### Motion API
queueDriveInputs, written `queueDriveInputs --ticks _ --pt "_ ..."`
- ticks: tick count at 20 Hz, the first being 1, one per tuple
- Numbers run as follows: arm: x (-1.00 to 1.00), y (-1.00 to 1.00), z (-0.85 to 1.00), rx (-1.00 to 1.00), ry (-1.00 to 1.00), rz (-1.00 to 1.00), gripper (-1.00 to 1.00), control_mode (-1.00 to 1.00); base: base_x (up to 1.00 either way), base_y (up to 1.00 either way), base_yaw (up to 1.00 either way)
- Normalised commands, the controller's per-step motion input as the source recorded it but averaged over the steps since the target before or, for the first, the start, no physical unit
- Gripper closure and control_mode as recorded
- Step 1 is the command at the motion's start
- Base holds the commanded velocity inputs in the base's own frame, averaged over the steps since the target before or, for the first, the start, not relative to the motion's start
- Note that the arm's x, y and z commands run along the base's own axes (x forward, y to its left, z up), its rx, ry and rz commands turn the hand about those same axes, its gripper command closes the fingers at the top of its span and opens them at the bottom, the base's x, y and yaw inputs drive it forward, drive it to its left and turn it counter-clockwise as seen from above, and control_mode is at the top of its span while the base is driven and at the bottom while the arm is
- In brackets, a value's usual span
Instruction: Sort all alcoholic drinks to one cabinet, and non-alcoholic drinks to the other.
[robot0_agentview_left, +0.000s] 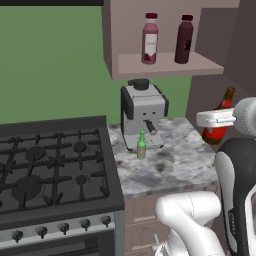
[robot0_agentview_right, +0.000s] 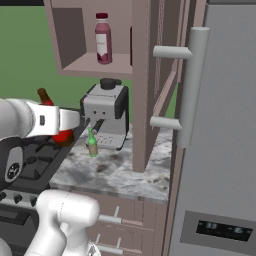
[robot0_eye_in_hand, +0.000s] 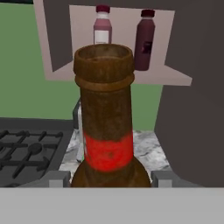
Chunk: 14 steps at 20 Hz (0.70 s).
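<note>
My gripper (robot0_agentview_left: 216, 125) is shut on the amber-brown bottle (robot0_agentview_left: 221, 111) with the red label, held tilted over the right end of the counter. In the hand view this bottle (robot0_eye_in_hand: 106, 131) stands between the fingertips (robot0_eye_in_hand: 57, 178), its open neck toward the camera. From the right base view the gripper (robot0_agentview_right: 67, 129) and the bottle (robot0_agentview_right: 45, 96) hang over the stove's edge. The slim green bottle (robot0_agentview_left: 141, 145) (robot0_agentview_right: 92, 143) stands on the counter before the coffee machine. The pink bottle (robot0_agentview_left: 149, 39) (robot0_agentview_right: 103, 38) (robot0_eye_in_hand: 102, 27) and the maroon bottle (robot0_agentview_left: 184, 39) (robot0_eye_in_hand: 145, 39) stand on the open upper cabinet's shelf (robot0_agentview_left: 170, 66).
A silver coffee machine (robot0_agentview_left: 143, 114) (robot0_agentview_right: 106, 112) sits at the back of the marble counter (robot0_agentview_left: 175, 167). A gas stove (robot0_agentview_left: 50, 170) lies to the left. A tall cabinet side (robot0_agentview_right: 142, 85) and a grey fridge (robot0_agentview_right: 220, 150) with a long handle bound the right.
</note>
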Motion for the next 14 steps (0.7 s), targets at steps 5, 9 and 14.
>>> queueDriveInputs --ticks 5,9,14 --pt "-0.08 0.00 0.01 0.00 0.00 -0.01 1.00 -1.00 0.00 0.00 0.00" --pt "-0.01 0.00 0.00 0.00 0.02 0.00 1.00 -1.00 0.00 0.00 0.00" --pt "0.00 0.00 0.00 0.00 0.00 0.01 1.00 -1.00 0.00 0.00 0.00"
